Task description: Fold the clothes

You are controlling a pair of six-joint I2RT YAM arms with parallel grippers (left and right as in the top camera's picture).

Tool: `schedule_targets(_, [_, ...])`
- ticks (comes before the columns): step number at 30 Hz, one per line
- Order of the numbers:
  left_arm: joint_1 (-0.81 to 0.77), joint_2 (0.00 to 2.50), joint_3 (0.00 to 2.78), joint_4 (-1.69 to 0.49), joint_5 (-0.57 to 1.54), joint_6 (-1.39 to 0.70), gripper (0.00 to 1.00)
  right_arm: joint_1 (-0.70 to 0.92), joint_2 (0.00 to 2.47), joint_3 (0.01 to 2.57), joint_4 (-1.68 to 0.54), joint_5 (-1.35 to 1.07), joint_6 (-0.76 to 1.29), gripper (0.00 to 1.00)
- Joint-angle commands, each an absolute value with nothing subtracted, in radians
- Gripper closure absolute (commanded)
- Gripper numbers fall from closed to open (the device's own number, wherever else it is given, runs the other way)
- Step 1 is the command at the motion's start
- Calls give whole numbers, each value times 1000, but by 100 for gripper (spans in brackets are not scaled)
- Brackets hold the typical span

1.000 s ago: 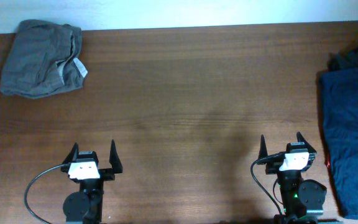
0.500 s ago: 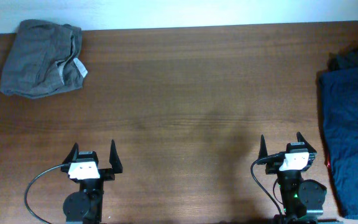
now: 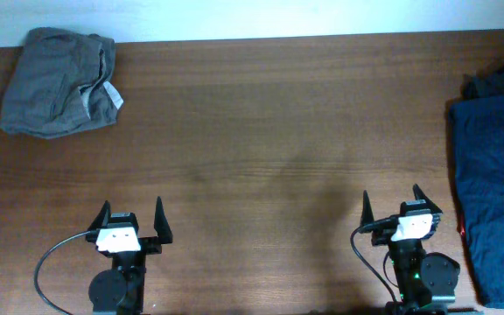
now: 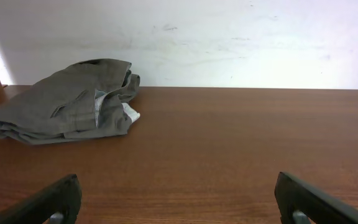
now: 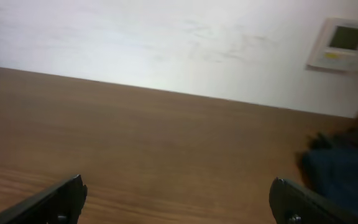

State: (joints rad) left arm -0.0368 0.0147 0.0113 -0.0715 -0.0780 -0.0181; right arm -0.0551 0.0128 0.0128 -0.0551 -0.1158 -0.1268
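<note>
Jaws: left gripper (image 3: 131, 210) and right gripper (image 3: 391, 199) spread wide, gripping nothing | grey-olive garment (image 3: 57, 82) bunched at table (image 3: 269, 131) far-left corner | navy garment (image 3: 493, 201) at right edge, black garment (image 3: 500, 80) just behind it.

A crumpled grey-olive fabric garment (image 3: 58, 83) lies at the far left corner of the brown wooden table (image 3: 269, 140). A large dark navy-blue garment (image 3: 494, 192) covers the right edge, and a black garment (image 3: 500, 80) touches its far end. Near the front edge, the left gripper (image 3: 131, 210) and right gripper (image 3: 392, 198) stand well apart, jaws spread wide and holding nothing.
</note>
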Motion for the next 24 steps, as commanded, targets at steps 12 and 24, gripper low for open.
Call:
schedule_targets(12, [-31,6,9,-77,-67,1,1,-46,6,6,96,-416,-31,1])
schedule_targets(24, [-31,6,9,-77,-67,1,1,-46,206,232,82,40,-106,1])
